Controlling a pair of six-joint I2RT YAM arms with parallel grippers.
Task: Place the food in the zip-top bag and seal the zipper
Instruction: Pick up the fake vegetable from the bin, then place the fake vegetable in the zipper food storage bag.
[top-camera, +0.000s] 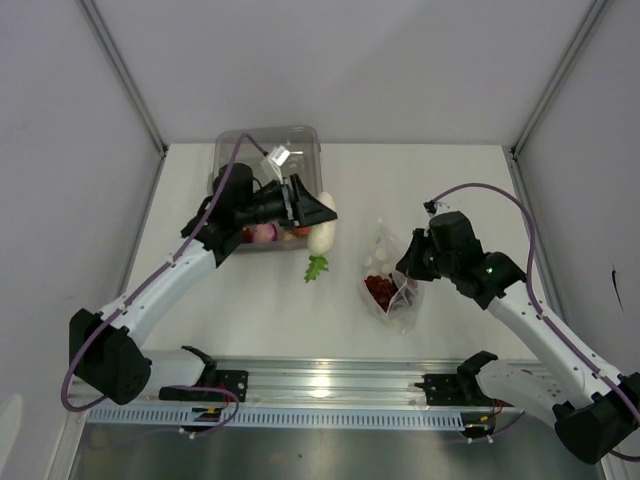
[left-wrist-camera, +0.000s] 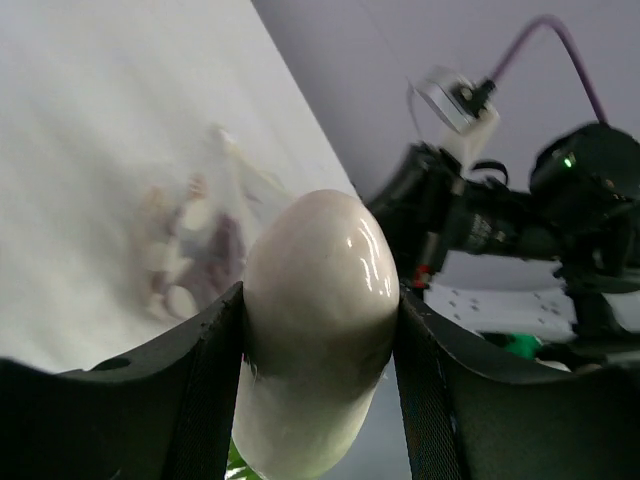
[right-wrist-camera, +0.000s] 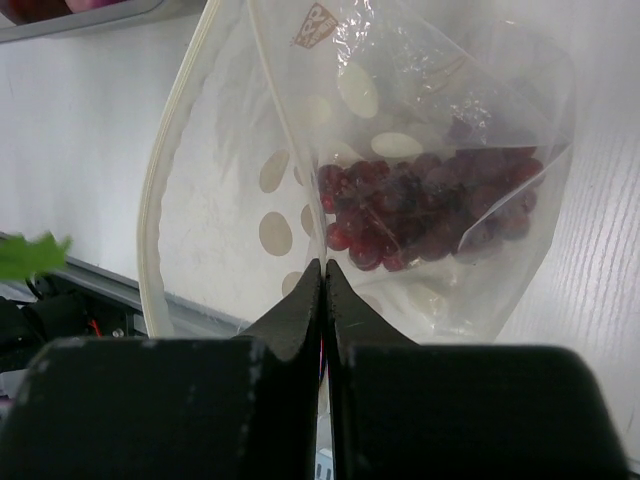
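As the left jaws are clamped on the white oblong piece (left-wrist-camera: 318, 300), hanging off the table (top-camera: 250, 300) just past the bin's (top-camera: 310, 140) right side with its green leaf end (top-camera: 316, 268) down, the step in hand looks like carry-to-bag. Meanwhile the right jaws are pinched tight on the zip-top bag's (right-wrist-camera: 250, 120) wall near the mouth, propping it up on the table right of centre, a gap away from the white piece. Already inside: grape bunch (right-wrist-camera: 420, 210). The zipper (right-wrist-camera: 152, 200) is unsealed, mouth gaping. More food in the bin, mostly hidden under the left arm.

Next move, my read: swing right, line the piece's long axis up with the mouth, drop it in without snagging the floppy rim.

Writing: small brown logo (right-wrist-camera: 318, 25) near the bag top, too small to read. Also white dots (right-wrist-camera: 273, 233) on the film, no text.
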